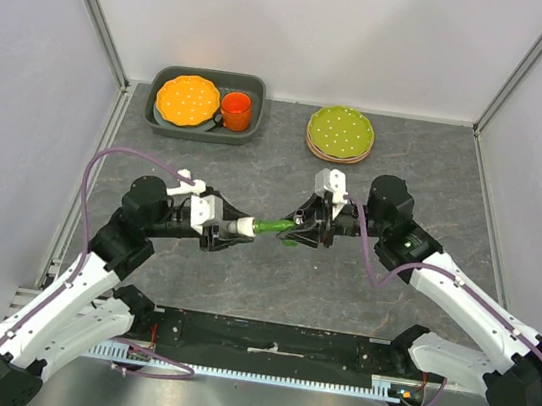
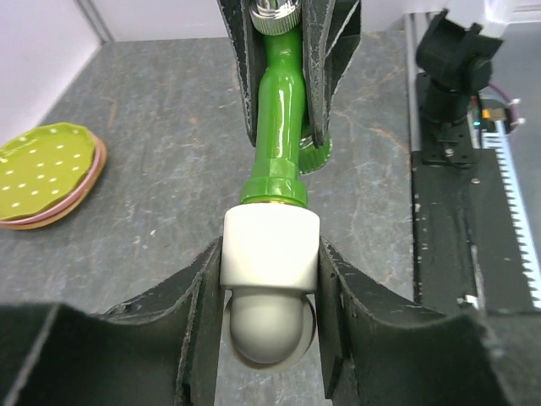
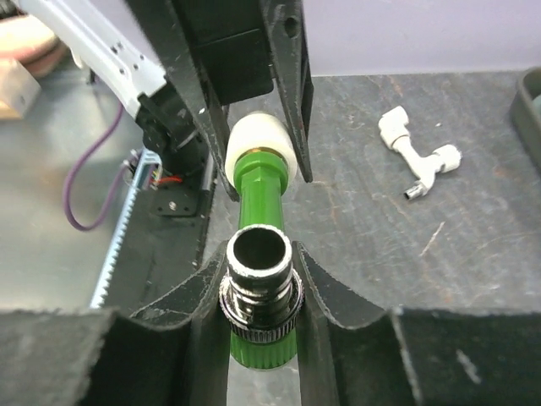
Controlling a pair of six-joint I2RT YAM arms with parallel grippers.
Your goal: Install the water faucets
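White faucet [image 3: 418, 159] lies flat on table [image 1: 270, 284], just beyond the left arm. Left gripper [image 1: 230, 230] clamped onto white end piece [image 2: 270, 245] of green faucet [image 1: 273, 228], held level above table. Right gripper [image 1: 299, 231] clamped onto its metal collar [image 3: 260, 288].

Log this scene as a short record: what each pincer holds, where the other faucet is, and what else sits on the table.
left pincer: shut on the white end piece of the green faucet
right pincer: shut on the green faucet's metal-collared end
green faucet: held between both pincers
white faucet: lying on the table, ungripped
tray: far left, holds orange plate and orange cup
green plates: stacked, far side
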